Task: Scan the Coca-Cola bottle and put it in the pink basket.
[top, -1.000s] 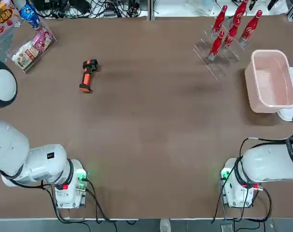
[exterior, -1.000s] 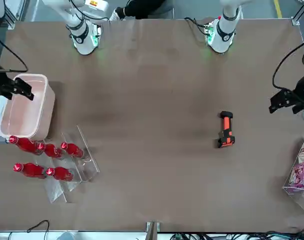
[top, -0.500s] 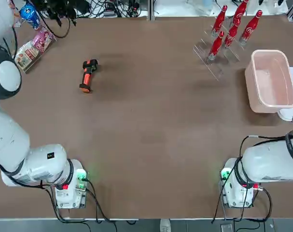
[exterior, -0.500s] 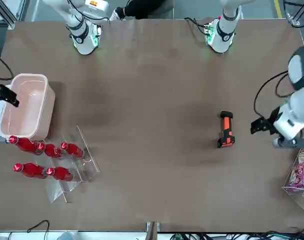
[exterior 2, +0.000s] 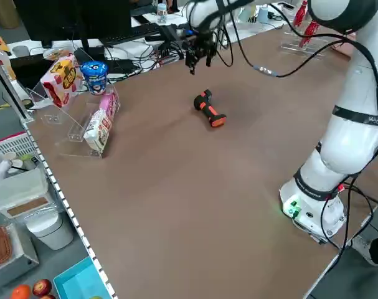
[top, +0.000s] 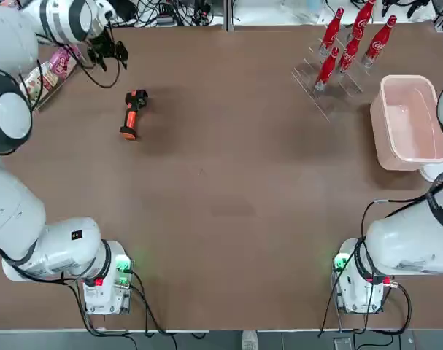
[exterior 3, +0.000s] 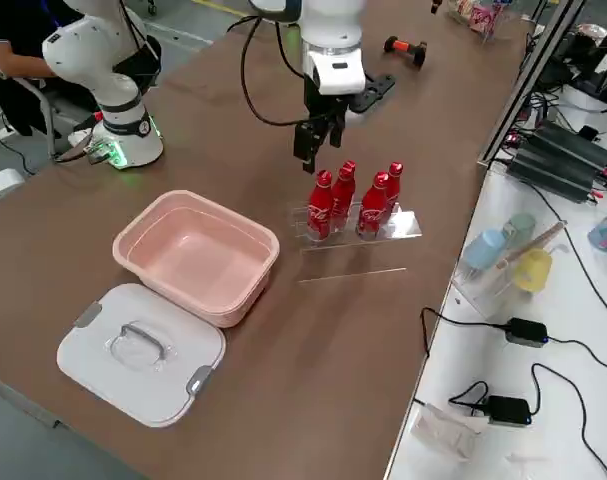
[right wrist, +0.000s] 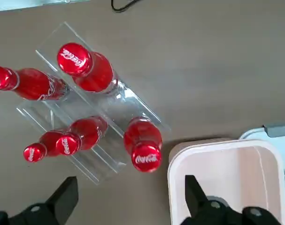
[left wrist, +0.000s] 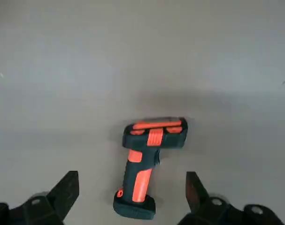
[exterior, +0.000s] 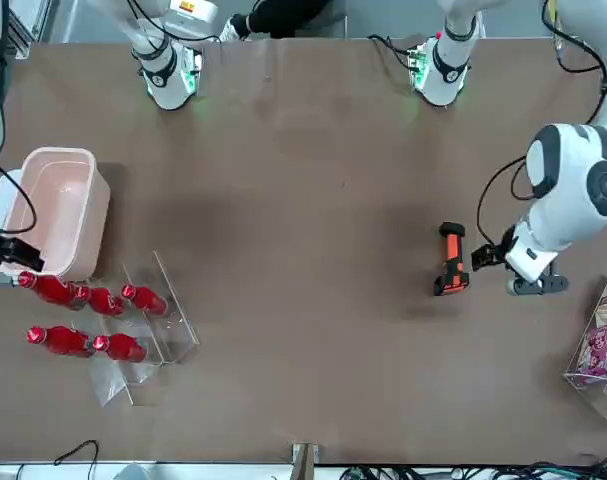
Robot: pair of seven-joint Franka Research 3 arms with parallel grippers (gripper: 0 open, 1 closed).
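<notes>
Several red Coca-Cola bottles (top: 349, 52) (right wrist: 143, 145) stand in a clear rack (exterior 3: 403, 225) at the table's far right. The pink basket (top: 407, 79) (exterior 3: 233, 300) sits just nearer than them, with nothing in it. My right gripper (exterior 3: 311, 150) (right wrist: 131, 185) hangs open above the rack's basket-side end, touching nothing. An orange-and-black scanner (top: 133, 113) (left wrist: 149, 164) lies on the far left of the table. My left gripper (exterior: 488, 257) (left wrist: 131, 180) hovers open just beyond it, apart from it.
A white lid (exterior 3: 143, 350) lies beside the basket on the side away from the rack. A clear holder with snack packets (exterior 2: 89, 106) stands at the far left corner. Cables and monitors line the far edge.
Both arms have swung toward the far edge. The left gripper has come in close to the scanner. The right gripper has moved from over the basket to the bottle rack.
</notes>
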